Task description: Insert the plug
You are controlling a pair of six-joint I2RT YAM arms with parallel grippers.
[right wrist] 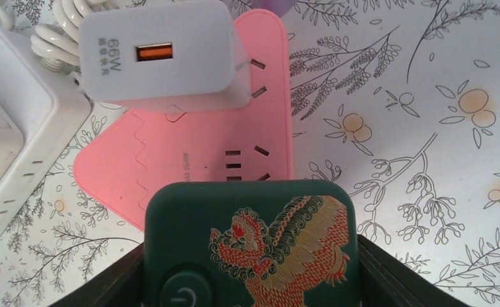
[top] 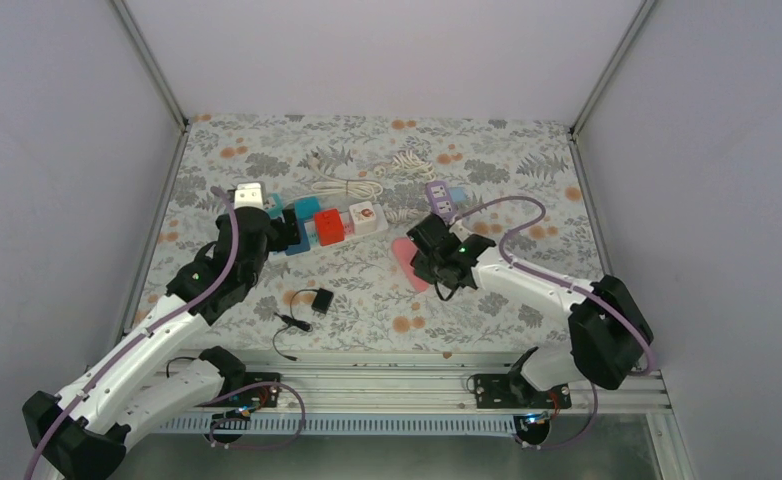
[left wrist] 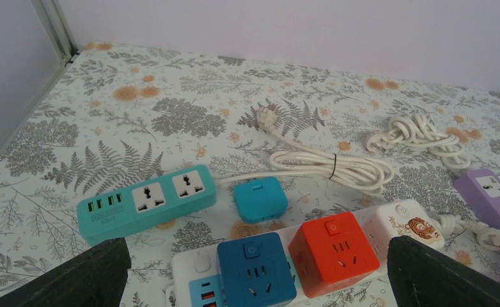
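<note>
Dark fingers (left wrist: 75,278) of the left gripper (top: 287,233) frame the left wrist view. They are spread as wide as they go and hold nothing, well left of the pink power strip (right wrist: 171,153), over a white strip (left wrist: 401,217) carrying blue and red cubes. On the pink strip's far end sits a plugged-in white charger (right wrist: 158,54). Over its near end the right gripper (right wrist: 250,288), half closed, clamps the green plug block (right wrist: 250,236); whether the block touches the strip cannot be told. This looks like the alignment step, with insertion not yet done. Next, the hidden prongs likely need squaring over the free slots beside the charger, then a straight press down.
</note>
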